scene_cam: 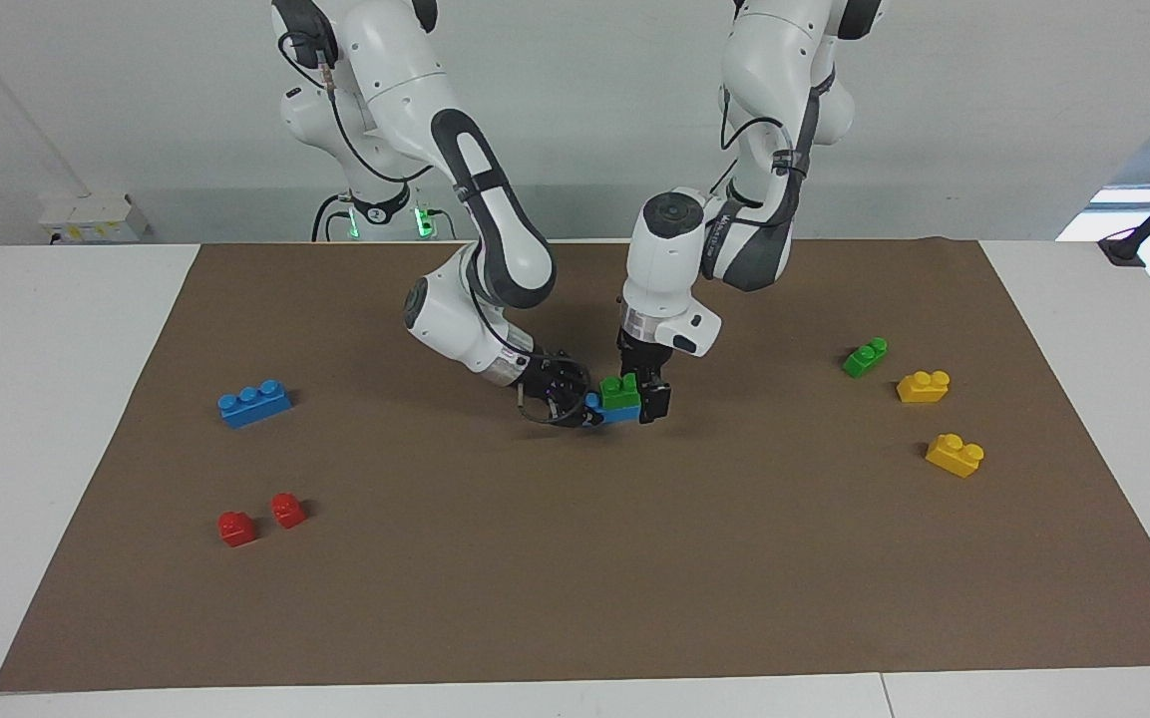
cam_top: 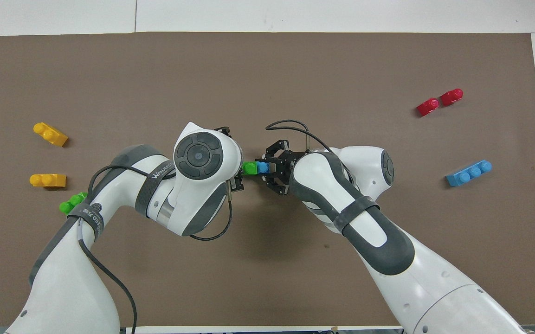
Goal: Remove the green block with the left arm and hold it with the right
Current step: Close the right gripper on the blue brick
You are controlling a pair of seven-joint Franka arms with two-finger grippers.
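Observation:
The green block (scene_cam: pixel 620 391) sits stacked on a blue brick (scene_cam: pixel 610 413), resting on the brown mat near the middle of the table. My right gripper (scene_cam: pixel 579 401) is shut on the blue brick and holds the stack from the right arm's end. My left gripper (scene_cam: pixel 650 401) points down and is right against the green block from the left arm's end. In the overhead view the green block (cam_top: pixel 249 167) and the blue brick (cam_top: pixel 262 167) show between the left gripper (cam_top: pixel 239 172) and the right gripper (cam_top: pixel 273 169).
A slim green brick (scene_cam: pixel 865 357) and two yellow bricks (scene_cam: pixel 923 386) (scene_cam: pixel 955 455) lie toward the left arm's end. A long blue brick (scene_cam: pixel 254 403) and two red bricks (scene_cam: pixel 235 528) (scene_cam: pixel 288 510) lie toward the right arm's end.

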